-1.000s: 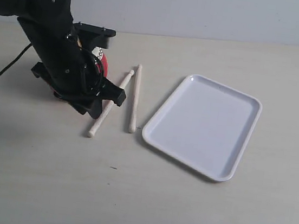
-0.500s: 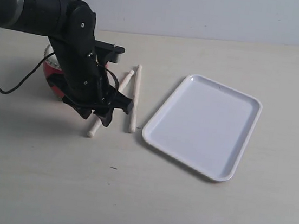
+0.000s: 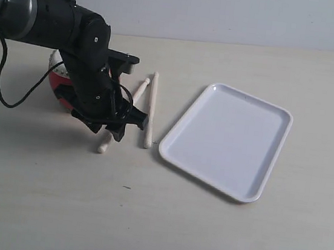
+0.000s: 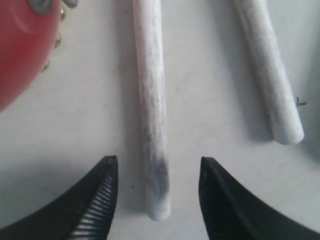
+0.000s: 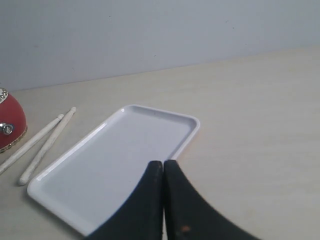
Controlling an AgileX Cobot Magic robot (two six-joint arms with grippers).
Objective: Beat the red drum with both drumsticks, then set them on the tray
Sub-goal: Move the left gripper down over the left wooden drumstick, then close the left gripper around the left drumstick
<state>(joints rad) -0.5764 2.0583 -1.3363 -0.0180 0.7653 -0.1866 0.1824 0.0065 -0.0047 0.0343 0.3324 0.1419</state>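
The left gripper (image 4: 157, 167) hangs low over the stick nearest the drum (image 4: 20, 45), jaws apart and one on each side of the shaft, neither touching the wood; this looks like the line-up for a pick, and closing here would catch the stick (image 4: 150, 100) near its thick end, leaving the tip free to strike. The second stick (image 4: 265, 75) lies just beside the first, nearer the tray (image 3: 226, 138); the two lie close together at their far ends and spread at the near ones, so the jaws have room to come down on one alone. The drum sits upright just beside the near stick, partly hidden by the arm in the exterior view. The tray lies flat and bare, to the other side of the sticks, ready to take them once the beating is done; none of that has begun. The right gripper (image 5: 163, 167) is pinched together on nothing, waiting above the tray's side of the table (image 3: 203, 227).

The table is pale, matt and lightly speckled; behind it stands a plain grey-blue wall (image 3: 230, 11); a black cable trails from the left arm.
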